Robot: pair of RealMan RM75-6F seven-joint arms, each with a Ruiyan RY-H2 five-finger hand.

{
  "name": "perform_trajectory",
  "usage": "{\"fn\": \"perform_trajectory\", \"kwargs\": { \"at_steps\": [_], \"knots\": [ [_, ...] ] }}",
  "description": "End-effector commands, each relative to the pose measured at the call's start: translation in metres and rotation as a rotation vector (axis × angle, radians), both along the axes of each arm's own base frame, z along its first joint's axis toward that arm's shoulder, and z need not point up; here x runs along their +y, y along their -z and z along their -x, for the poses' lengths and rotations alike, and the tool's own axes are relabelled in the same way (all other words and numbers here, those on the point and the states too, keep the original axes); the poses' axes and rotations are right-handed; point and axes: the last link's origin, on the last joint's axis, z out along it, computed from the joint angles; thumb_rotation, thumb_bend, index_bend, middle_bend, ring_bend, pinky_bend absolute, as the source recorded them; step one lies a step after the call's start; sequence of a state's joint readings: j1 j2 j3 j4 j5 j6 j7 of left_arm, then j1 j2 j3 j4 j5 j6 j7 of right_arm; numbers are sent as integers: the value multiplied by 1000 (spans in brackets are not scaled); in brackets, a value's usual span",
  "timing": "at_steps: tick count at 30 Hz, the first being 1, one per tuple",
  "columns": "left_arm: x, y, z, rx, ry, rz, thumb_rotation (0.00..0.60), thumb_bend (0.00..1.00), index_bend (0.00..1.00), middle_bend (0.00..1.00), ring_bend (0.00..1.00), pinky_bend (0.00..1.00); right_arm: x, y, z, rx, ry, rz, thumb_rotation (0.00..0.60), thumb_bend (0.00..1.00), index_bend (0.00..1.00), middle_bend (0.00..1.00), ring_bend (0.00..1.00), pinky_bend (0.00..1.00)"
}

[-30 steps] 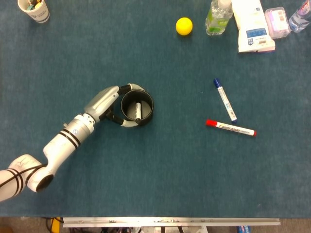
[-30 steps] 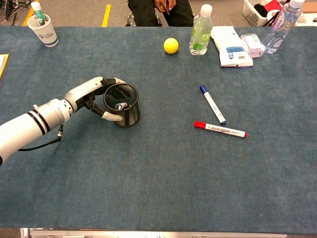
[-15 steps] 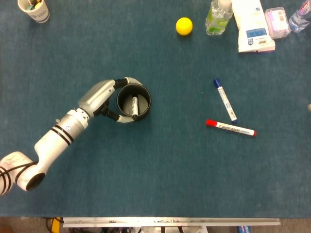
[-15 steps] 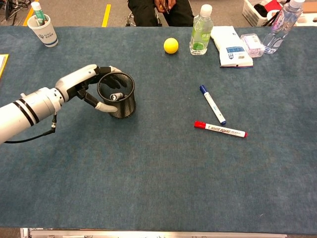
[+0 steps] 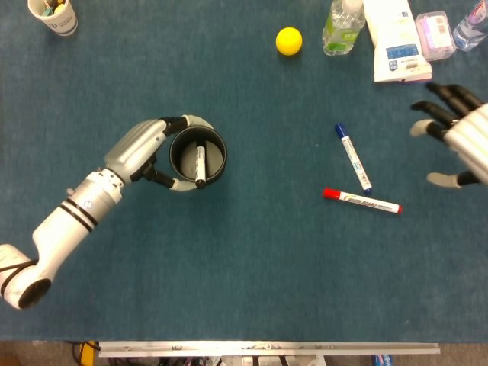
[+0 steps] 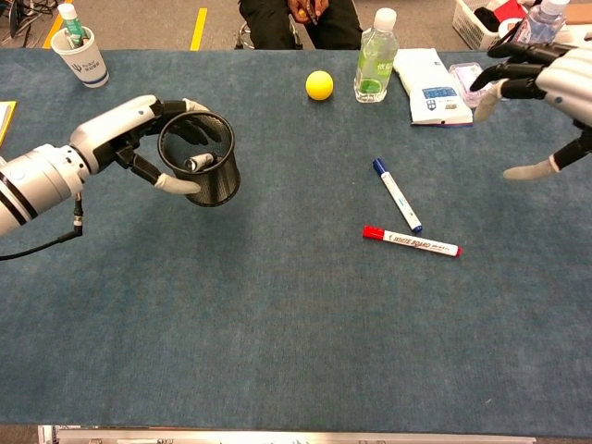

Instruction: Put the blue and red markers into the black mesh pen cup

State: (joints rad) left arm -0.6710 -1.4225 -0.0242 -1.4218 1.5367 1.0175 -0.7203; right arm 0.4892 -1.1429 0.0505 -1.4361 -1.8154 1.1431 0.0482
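Left hand (image 6: 139, 139) grasps the round black mesh pen cup (image 6: 200, 172); right hand (image 6: 546, 88) hangs released, fingers spread, above the felt-like tabletop (image 6: 277, 324).

Pen cup (image 6: 205, 169): left part of tabletop (image 6: 277, 314), inside left hand (image 6: 139, 139) grasp, one marker (image 5: 200, 164) in it. Two markers right of centre: one (image 6: 397, 194) behind, one (image 6: 411, 241) before, tips near. Right hand (image 6: 546, 88) at far right. Ball (image 6: 319, 85), bottle (image 6: 373, 57), packet (image 6: 429, 86) along rear edge.
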Motion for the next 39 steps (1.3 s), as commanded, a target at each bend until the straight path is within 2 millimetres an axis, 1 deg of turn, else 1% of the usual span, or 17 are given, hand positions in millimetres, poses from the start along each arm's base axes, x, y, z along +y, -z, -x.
{"fn": "perform_trajectory", "kwargs": {
  "at_steps": [1, 4, 10, 14, 18, 23, 28, 31, 39],
  "knots": [
    [-5, -6, 1, 8, 9, -8, 600, 152, 324, 360, 288, 249, -9, 18, -3, 79, -59, -27, 600, 31, 404, 241, 57, 151],
    [-8, -8, 1, 8, 10, -9, 600, 151, 324, 359, 288, 249, -16, 33, -5, 144, -110, -36, 600, 31, 404, 241, 57, 151],
    [-11, -11, 0, 11, 14, -9, 600, 151, 323, 359, 288, 249, -24, 64, -8, 188, -171, -71, 600, 32, 405, 232, 57, 151],
    [-14, -11, 0, 12, 13, -6, 600, 151, 323, 359, 288, 249, -29, 83, -5, 242, -215, -95, 600, 78, 411, 211, 57, 151],
    [-14, -12, 3, 14, 2, -4, 600, 151, 322, 357, 287, 249, -32, 96, -3, 263, -234, -105, 600, 127, 412, 195, 57, 151],
    [-13, -11, 4, 14, 0, 0, 600, 152, 322, 357, 287, 249, -31, 107, -4, 260, -254, -120, 600, 200, 430, 149, 46, 131],
    [-13, -11, 4, 8, -3, 3, 600, 151, 322, 357, 287, 249, -30, 114, -5, 258, -290, -125, 600, 208, 456, 127, 4, 67],
    [-13, -10, 5, 12, -6, 6, 600, 151, 322, 357, 287, 249, -31, 117, -4, 265, -302, -125, 600, 225, 477, 114, 0, 38],
    [-13, -9, 5, 14, -7, 7, 600, 151, 320, 355, 286, 249, -32, 124, 3, 289, -328, -142, 600, 230, 498, 112, 0, 36]
  ]
}}
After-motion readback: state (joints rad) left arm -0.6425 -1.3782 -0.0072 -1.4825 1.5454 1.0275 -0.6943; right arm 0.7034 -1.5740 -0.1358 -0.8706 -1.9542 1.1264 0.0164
